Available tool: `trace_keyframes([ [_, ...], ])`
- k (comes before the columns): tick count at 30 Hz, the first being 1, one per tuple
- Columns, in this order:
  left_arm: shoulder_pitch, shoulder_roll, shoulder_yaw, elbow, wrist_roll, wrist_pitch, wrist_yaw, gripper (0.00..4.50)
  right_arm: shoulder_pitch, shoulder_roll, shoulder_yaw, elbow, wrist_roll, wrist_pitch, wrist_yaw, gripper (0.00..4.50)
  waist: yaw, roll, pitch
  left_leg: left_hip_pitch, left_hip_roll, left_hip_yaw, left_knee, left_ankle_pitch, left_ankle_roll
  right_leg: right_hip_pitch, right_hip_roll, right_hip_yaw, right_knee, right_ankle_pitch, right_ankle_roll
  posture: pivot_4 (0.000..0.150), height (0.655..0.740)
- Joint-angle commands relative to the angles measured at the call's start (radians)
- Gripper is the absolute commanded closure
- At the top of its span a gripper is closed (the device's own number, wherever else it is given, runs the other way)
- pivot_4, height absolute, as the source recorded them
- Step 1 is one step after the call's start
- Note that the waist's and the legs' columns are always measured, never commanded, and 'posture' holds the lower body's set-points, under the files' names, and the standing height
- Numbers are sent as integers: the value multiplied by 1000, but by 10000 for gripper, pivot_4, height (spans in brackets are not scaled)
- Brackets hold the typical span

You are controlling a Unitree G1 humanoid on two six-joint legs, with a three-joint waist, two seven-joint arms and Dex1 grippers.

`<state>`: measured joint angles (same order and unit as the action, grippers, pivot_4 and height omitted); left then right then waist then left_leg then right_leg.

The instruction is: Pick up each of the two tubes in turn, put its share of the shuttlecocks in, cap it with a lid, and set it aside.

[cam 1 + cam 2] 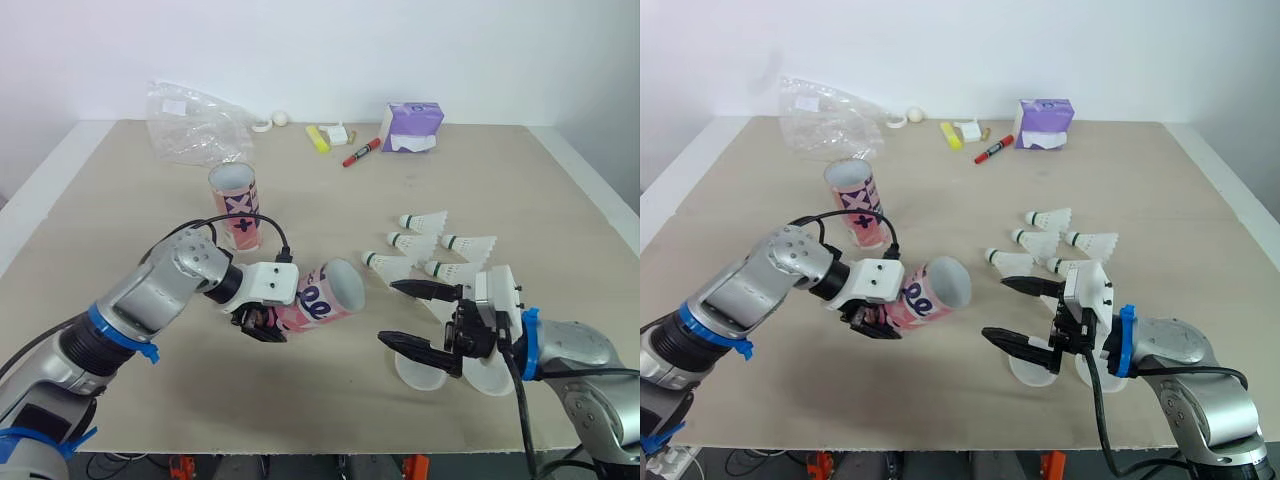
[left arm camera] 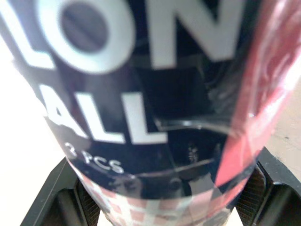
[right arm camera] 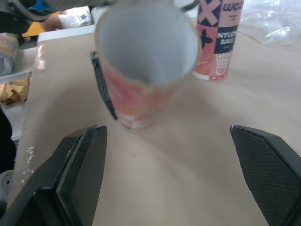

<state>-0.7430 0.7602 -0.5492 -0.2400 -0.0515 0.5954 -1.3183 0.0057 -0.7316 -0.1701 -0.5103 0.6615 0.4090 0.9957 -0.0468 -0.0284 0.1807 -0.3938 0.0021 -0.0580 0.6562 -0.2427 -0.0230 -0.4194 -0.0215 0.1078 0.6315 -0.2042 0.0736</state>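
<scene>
My left gripper [image 1: 262, 325] is clamped on the pink tube [image 1: 330, 292], whose label reads "3 PCS". Its open mouth faces my right gripper [image 1: 388, 312], fingers spread apart. The second tube [image 1: 235, 207], marked "NYLON BALL", stands just beyond my left gripper.

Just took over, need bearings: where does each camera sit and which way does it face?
Eye views: on the head, facing forward and down over the table; both arms show, left gripper clamping the tilted tube, right gripper open.
Left wrist view: along its own fingers, against the tilted tube's label.
Right wrist view: between its own fingers, into that tube's mouth, upright tube behind.
Shared: the tilted tube.
</scene>
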Motion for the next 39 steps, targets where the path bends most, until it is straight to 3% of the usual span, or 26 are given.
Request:
trace_keyframes([
  [1,-23,-20,-42,-10,80,-4,37,12156,1,3,-10,-39,6,-19,-10,0,1,0,0,0,0,0,0,0,0,0,0,0,0,0,0,1500,7400],
  [8,-28,-51,-51,6,122,4,43,12156,-1,-5,-28,-42,26,-2,-24,0,5,0,0,2,-2,-1,5,1,1,4,-1,0,0,-1,-1,1500,7400],
  [14,-53,-74,-47,55,148,-4,51,12156,96,5,-263,-93,79,64,-193,0,15,1,0,2,-4,-3,12,1,1,10,-2,1,0,-1,0,1500,7400],
  [19,-80,-89,-40,130,163,-37,63,12156,281,88,-381,-233,110,143,-384,0,18,1,-1,2,-3,-3,12,1,1,10,-1,1,0,0,1,1500,7400],
  [22,-89,-97,-45,152,170,-55,66,12156,349,122,-357,-263,67,164,-461,0,15,2,-1,3,-2,-3,12,1,1,10,-1,1,0,-1,1,1500,7400],
  [28,-92,-117,-46,160,178,-61,65,12156,339,182,-293,-231,37,220,-599,0,10,3,-2,4,-2,-1,13,1,2,10,-2,3,0,0,1,1500,7400],
  [39,-80,-127,-44,137,177,-53,66,12156,270,204,-240,-176,47,292,-660,0,11,3,-2,2,-4,-1,12,1,1,10,-3,3,-1,-1,1,1500,7400],
])
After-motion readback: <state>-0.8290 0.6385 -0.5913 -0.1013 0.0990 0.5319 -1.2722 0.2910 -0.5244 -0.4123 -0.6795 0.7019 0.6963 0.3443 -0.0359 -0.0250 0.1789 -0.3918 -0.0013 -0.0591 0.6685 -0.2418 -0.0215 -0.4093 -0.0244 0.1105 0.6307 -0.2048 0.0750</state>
